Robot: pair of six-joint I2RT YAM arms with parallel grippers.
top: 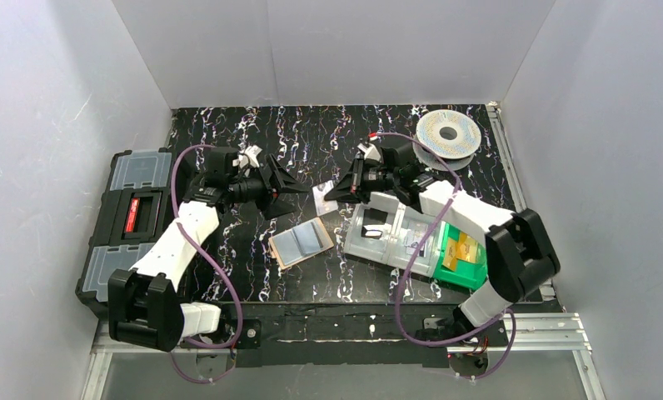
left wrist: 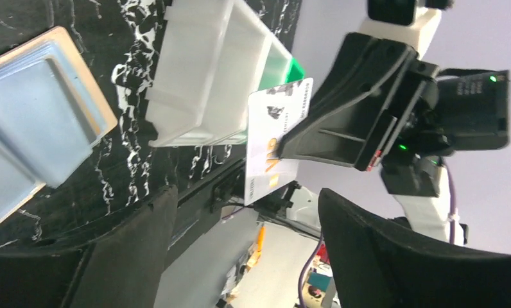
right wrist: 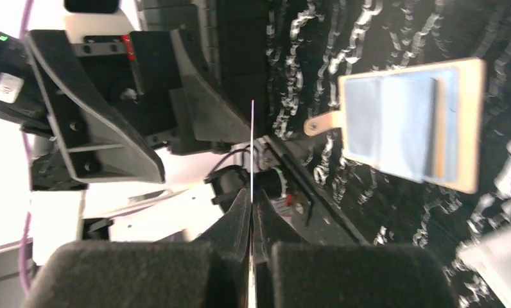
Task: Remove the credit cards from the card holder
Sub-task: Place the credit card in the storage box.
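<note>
The tan card holder [top: 301, 243] lies open on the black marbled table, with pale blue plastic sleeves inside. It also shows in the left wrist view [left wrist: 41, 115] and the right wrist view [right wrist: 413, 125]. My right gripper [top: 335, 194] is shut on one white-silver credit card [top: 324, 198] and holds it in the air, upright, above and right of the holder. In the right wrist view the card [right wrist: 252, 147] is edge-on between the closed jaws [right wrist: 252, 208]. My left gripper [top: 288, 198] is open and empty, facing the held card [left wrist: 275, 138] a short way off, fingers wide apart [left wrist: 243, 221].
A clear compartment tray [top: 395, 233] sits just right of the holder, with a green bin [top: 466, 258] of yellow pieces beside it. A black toolbox [top: 132, 221] stands at the left edge. A wire spool [top: 449, 133] lies at the back right.
</note>
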